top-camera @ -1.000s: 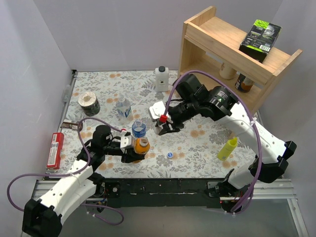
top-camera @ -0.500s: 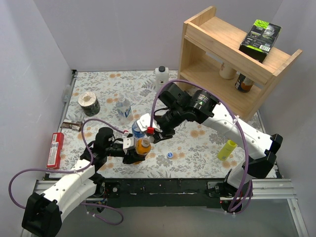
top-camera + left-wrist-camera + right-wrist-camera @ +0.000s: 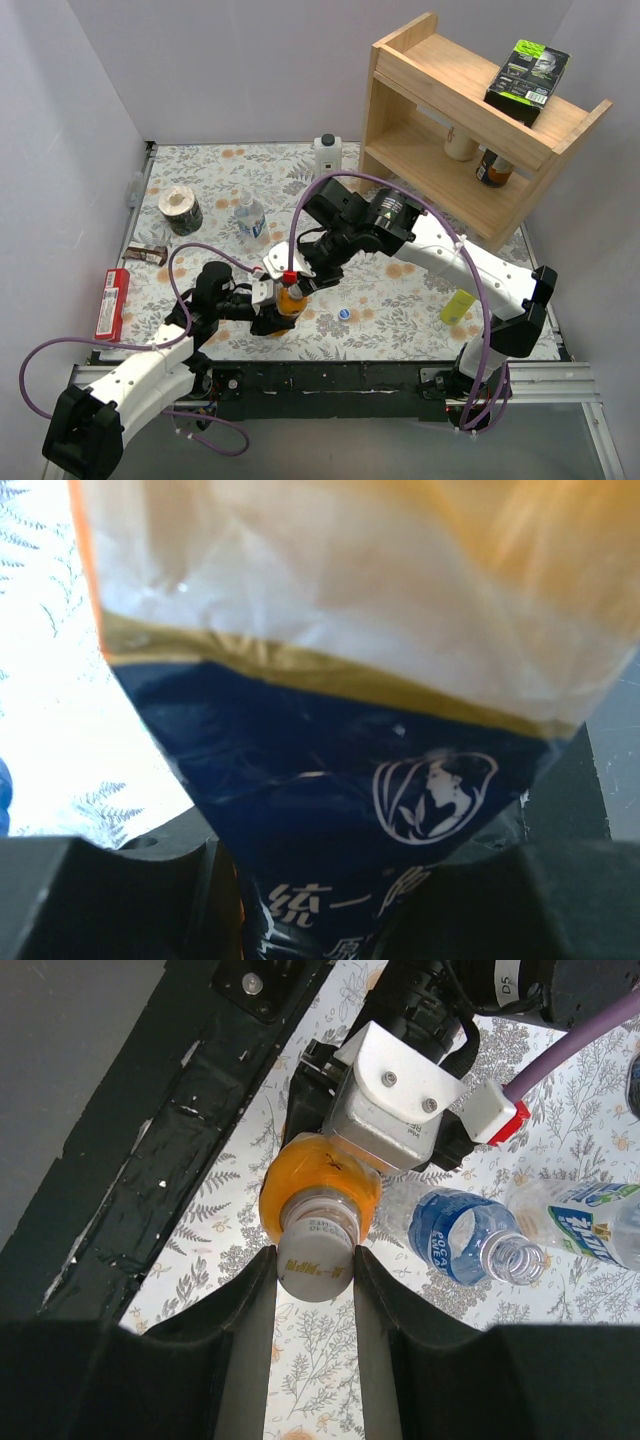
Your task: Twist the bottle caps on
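Observation:
The orange bottle point(image 3: 289, 301) stands upright near the front of the table, with my left gripper point(image 3: 280, 314) shut on its lower body; the left wrist view shows its dark blue and orange label point(image 3: 350, 780) filling the frame. My right gripper point(image 3: 315, 1260) is directly above it, shut on a whitish cap point(image 3: 315, 1257) that sits on the bottle's neck point(image 3: 320, 1185). A clear bottle with a blue label point(image 3: 450, 1235) stands just behind with an open neck. Another clear bottle point(image 3: 250, 216) stands further back. A blue cap point(image 3: 344, 313) lies loose on the table.
A wooden shelf point(image 3: 470, 90) stands at the back right with a green-black box point(image 3: 527, 72) on top. A white square bottle point(image 3: 327, 158) is at the back, a yellow squeeze bottle point(image 3: 460, 305) at the right, a tape roll point(image 3: 181, 208) and a red pack point(image 3: 112, 302) at the left.
My right gripper has swung left and come down over the orange bottle, bringing the whitish cap onto its neck. The left gripper has kept hold of the bottle.

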